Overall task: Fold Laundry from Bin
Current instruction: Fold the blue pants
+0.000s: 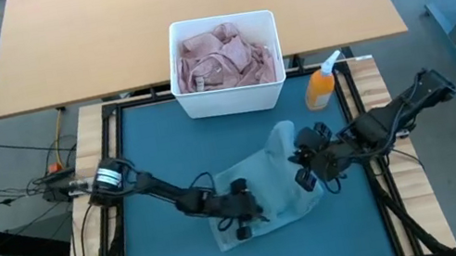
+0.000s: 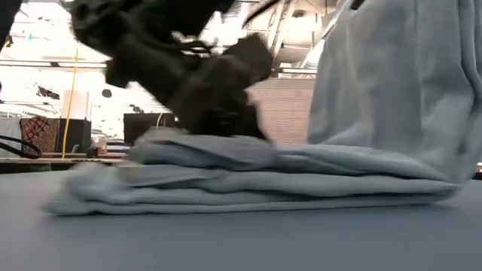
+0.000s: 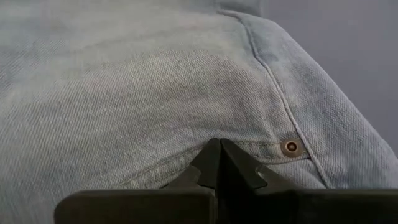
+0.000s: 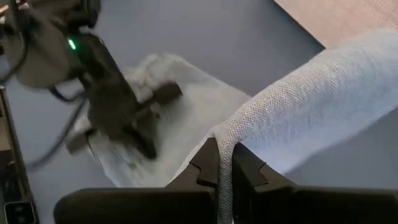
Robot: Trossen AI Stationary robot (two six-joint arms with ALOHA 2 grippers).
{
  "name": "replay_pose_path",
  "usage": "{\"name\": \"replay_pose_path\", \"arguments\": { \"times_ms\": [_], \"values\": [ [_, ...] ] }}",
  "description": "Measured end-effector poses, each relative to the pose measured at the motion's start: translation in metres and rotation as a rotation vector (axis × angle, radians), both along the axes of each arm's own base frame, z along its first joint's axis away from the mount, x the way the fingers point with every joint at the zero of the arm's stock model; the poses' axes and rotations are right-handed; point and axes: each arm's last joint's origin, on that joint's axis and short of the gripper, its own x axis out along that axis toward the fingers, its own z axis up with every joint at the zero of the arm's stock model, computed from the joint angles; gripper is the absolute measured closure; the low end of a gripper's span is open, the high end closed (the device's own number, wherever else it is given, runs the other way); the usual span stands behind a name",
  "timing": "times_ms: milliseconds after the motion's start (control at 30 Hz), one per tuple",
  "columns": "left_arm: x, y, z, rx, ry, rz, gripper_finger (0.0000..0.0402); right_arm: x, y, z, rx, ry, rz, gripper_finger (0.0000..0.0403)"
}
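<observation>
Two dark arms at work over one pair of light blue denim jeans (image 1: 262,188), spread partly folded on the teal-blue mat (image 1: 146,142) near the middle of the surface. Left gripper (image 1: 240,209) low over the near-left part of the jeans, fingers (image 3: 205,168) pressed fully together, tips against the denim just beside a copper rivet (image 3: 290,147) and a stitched seam; no cloth visibly between them. Right gripper (image 1: 308,168) at the jeans' right side, fingers (image 4: 205,165) nearly closed, pinching a thin fold of the denim, with that edge lifted off the mat and draped upward in a tall sheet, plain in the low view at the right (image 2: 399,83). Rest of the jeans flat in stacked layers (image 2: 248,184) beneath the left gripper (image 2: 218,98). Beyond the mat, white bin (image 1: 232,99) at the far edge, touching the tan wooden tabletop behind, heaped with dusty pink garments (image 1: 225,55). Orange spray bottle (image 1: 322,85) upright just right of the bin, near the mat's far right corner.
</observation>
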Motion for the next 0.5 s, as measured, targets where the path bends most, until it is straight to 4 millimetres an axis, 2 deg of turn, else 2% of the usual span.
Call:
{"name": "replay_pose_path", "arguments": {
  "times_ms": [167,267,367,500],
  "values": [
    [0.045,0.015,-0.002,-0.002,0.008,-0.014,0.0401,0.021,0.002,-0.012,-0.005,0.02,0.012,0.0371],
    [0.059,0.022,-0.004,-0.02,0.035,-0.074,0.0401,0.033,0.004,-0.023,-0.03,0.068,0.029,0.0371],
    [0.057,0.027,0.006,0.012,0.086,-0.097,0.0401,0.037,0.006,-0.03,-0.051,0.113,0.034,0.0371],
    [0.04,0.026,0.039,0.079,0.176,-0.124,0.0401,0.037,0.006,-0.032,-0.061,0.132,0.035,0.0371]
  ]
}}
